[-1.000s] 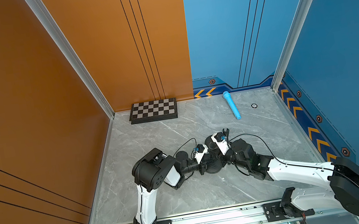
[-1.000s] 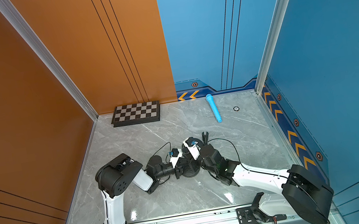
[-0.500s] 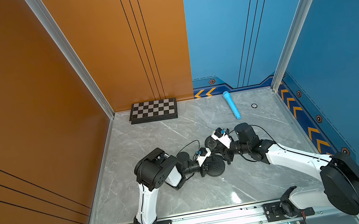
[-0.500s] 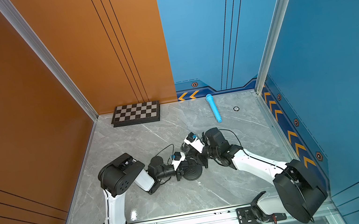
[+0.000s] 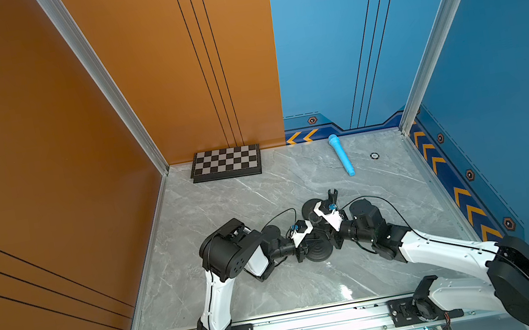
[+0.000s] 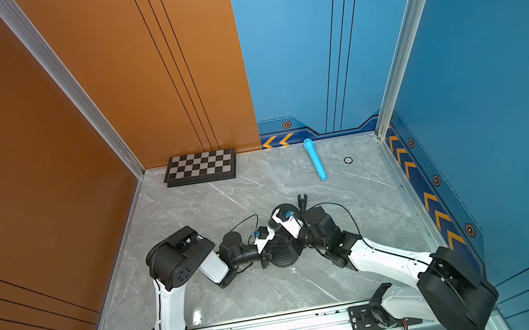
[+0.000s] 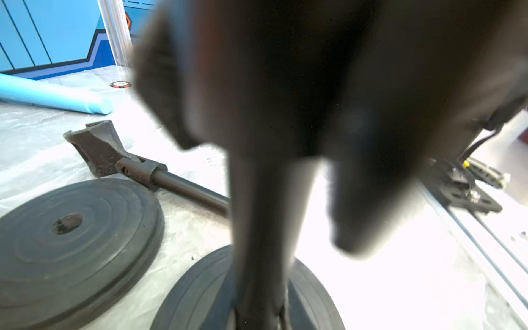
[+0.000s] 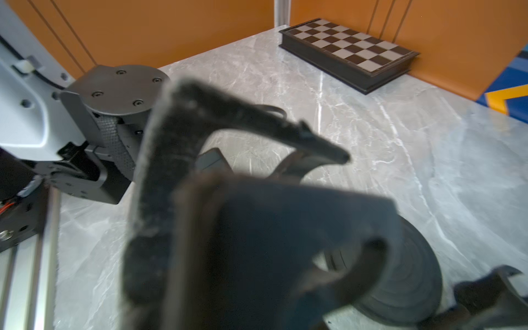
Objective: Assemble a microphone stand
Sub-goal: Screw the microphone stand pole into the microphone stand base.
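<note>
Left wrist view shows the pole (image 7: 188, 190) lying unfitted beside the base (image 7: 197, 294); the right gripper (image 5: 331, 242) has re-angled opposite the left gripper (image 5: 301, 254), the base under them shifted slightly toward the front, neither grip discernible, but assembly looks under way

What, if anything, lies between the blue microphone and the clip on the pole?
Nothing visible. Only bare table separates the microphone from the clip, and the two lie apart.
</note>
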`<state>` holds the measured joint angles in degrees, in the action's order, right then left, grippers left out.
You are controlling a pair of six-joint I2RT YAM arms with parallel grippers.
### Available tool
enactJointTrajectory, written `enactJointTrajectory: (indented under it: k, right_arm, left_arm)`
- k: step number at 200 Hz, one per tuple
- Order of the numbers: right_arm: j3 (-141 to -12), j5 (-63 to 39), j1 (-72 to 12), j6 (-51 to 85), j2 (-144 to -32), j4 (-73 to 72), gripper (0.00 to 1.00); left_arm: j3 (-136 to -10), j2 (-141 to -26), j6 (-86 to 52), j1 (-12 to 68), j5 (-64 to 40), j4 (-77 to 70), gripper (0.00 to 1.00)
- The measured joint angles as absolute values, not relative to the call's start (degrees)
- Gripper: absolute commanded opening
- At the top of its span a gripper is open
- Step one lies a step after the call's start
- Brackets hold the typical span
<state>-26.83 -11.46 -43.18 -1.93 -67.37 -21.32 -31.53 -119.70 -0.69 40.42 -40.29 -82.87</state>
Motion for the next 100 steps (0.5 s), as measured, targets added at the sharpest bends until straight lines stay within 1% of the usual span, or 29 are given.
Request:
enactJointTrajectory:
  k: [10,19,30,44,52,61,67,70,81,86,100]
  right_arm:
    - [-25.4,-2.4,-47.4,1.5,-66.3,-22.9,0.0]
    - [-24.3,3.5,-49.8,4.1,-66.2,-24.5,0.0]
    - [-23.5,8.6,-51.6,7.4,-66.2,-26.2,0.0]
    - [-23.3,12.5,-52.5,10.3,-66.3,-26.3,0.0]
    - [-23.4,13.9,-52.5,11.8,-66.5,-26.3,0.0]
    - [-23.4,14.5,-52.5,12.8,-66.7,-26.5,0.0]
    - [-23.5,14.7,-52.4,13.5,-66.8,-26.6,0.0]
    - [-23.6,14.8,-52.3,13.6,-67.0,-26.6,0.03]
    - [-24.4,13.7,-51.6,13.6,-67.4,-25.6,0.15]
    - [-24.8,13.3,-51.3,13.4,-67.4,-25.0,0.18]
    - [-26.2,9.7,-49.8,11.7,-67.4,-22.4,0.25]
  left_arm:
    - [-31.6,-119.7,-1.4,40.6,-39.9,-83.0,0.26]
    - [-31.6,-119.7,-2.0,40.8,-39.5,-83.0,0.29]
    - [-31.6,-119.7,-2.5,41.1,-38.6,-82.9,0.3]
    - [-31.6,-119.7,-2.8,41.6,-37.4,-82.3,0.29]
    - [-31.6,-119.7,-2.9,41.7,-36.7,-82.1,0.24]
    - [-31.7,-119.7,-3.3,41.7,-35.9,-82.0,0.13]
    - [-31.8,-119.9,-2.7,41.8,-35.9,-82.2,0.08]
    - [-31.9,-119.9,-1.2,41.8,-36.3,-82.2,0.06]
    - [-32.2,-120.3,-2.6,42.3,-36.0,-82.4,0.02]
    - [-32.3,-120.4,-2.8,42.3,-36.2,-82.6,0.0]
    - [-32.4,-120.7,-3.0,42.2,-36.2,-82.8,0.0]
